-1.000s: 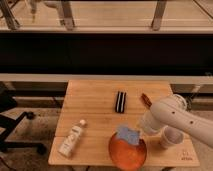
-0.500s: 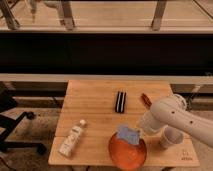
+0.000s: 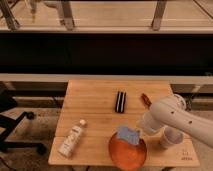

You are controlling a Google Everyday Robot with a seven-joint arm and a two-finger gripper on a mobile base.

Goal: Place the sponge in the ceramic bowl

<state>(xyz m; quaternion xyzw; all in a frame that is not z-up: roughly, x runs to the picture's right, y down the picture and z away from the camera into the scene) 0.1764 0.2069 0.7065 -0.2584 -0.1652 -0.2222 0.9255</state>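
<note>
The ceramic bowl (image 3: 128,154) is a wide orange-red dish at the front edge of the wooden table (image 3: 95,115). The light-blue sponge (image 3: 128,134) rests over the bowl's far rim, partly above its inside. My gripper (image 3: 142,129) is at the end of the white arm (image 3: 172,119), which reaches in from the right. It sits right beside the sponge's right edge, and the arm's bulk hides most of it.
A black rectangular block (image 3: 120,101) lies at the table's middle, with a small reddish-brown item (image 3: 145,99) to its right. A white bottle (image 3: 71,141) lies on its side at the front left. A pale cup (image 3: 169,138) stands under the arm. An office chair (image 3: 12,125) is left of the table.
</note>
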